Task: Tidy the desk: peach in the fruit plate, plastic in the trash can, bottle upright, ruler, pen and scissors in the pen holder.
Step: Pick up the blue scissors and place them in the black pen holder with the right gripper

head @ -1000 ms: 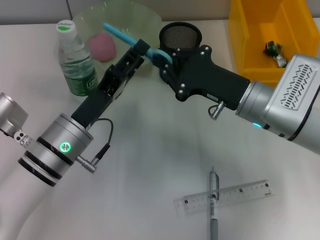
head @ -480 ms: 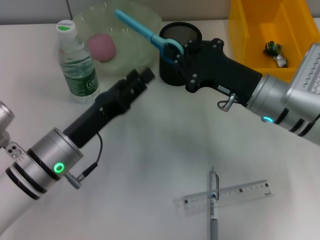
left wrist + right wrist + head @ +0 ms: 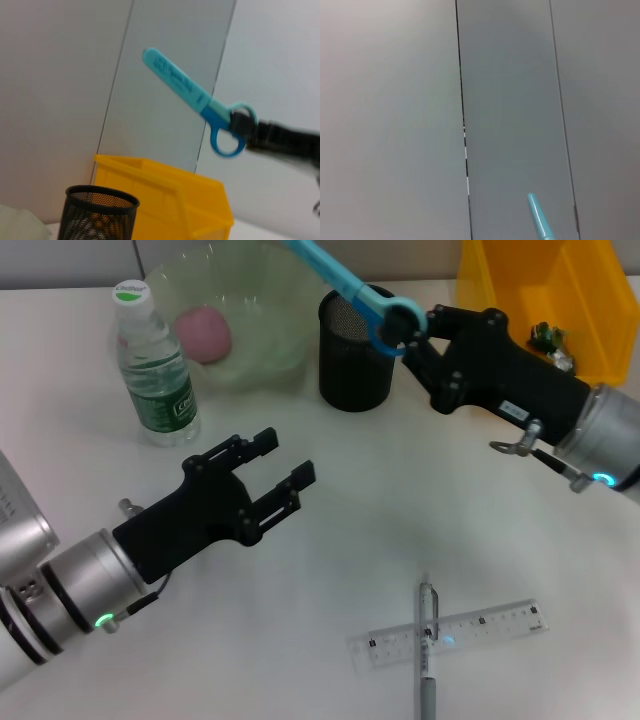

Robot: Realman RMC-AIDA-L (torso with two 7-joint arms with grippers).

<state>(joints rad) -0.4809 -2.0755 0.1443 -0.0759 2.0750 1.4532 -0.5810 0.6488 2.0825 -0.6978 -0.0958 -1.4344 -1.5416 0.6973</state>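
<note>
Leftmost, one bottle (image 3: 152, 365) stands upright beside the fruit plate (image 3: 270, 300), which holds one peach (image 3: 203, 334). Nearer, the left gripper (image 3: 277, 469) hangs over the table (image 3: 360, 520), jaws wide and empty. One black mesh pen holder (image 3: 352, 350) follows; above it the right gripper (image 3: 412, 328) clamps one pair of blue scissors (image 3: 350, 285). Rightmost, the yellow trash can (image 3: 500, 300) holds plastic (image 3: 550, 344). One pen (image 3: 427, 650) crosses one ruler (image 3: 450, 633) at the front.

Scissors (image 3: 345, 285) tip – cut off by the top edge.
</note>
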